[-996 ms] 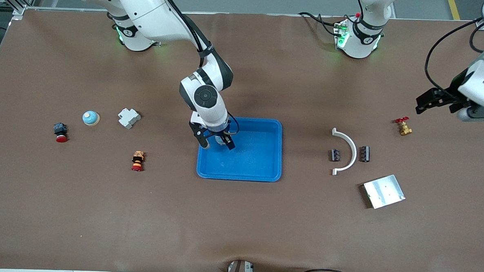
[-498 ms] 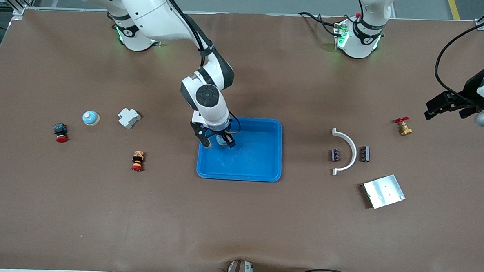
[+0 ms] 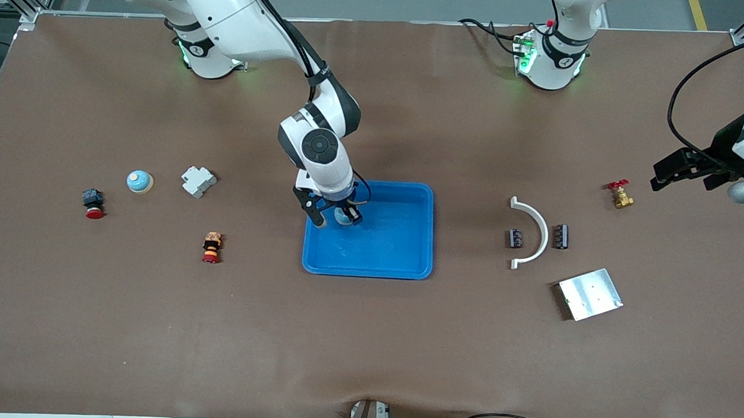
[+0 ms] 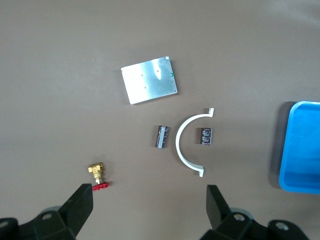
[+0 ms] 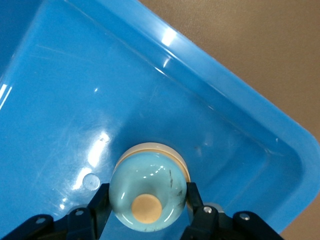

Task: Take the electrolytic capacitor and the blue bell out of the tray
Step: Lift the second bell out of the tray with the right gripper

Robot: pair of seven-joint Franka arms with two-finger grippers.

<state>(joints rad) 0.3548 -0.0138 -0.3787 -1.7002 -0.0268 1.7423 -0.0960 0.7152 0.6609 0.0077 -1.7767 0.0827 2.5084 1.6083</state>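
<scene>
A light-blue bell with a tan button sits low inside the blue tray, in the corner toward the right arm's base. My right gripper is shut on the bell, one finger on each side of the dome. A second bell stands on the table toward the right arm's end. Two dark capacitors lie on either side of a white curved bracket. My left gripper hangs open over the table beside the brass valve, holding nothing.
A metal plate lies nearer the front camera than the capacitors. Toward the right arm's end lie a white clip block, a red-capped button and an orange-and-red button.
My right gripper's fingers have closed in on the bell inside the tray. The left arm has drifted toward its end of the table, its gripper still open.
</scene>
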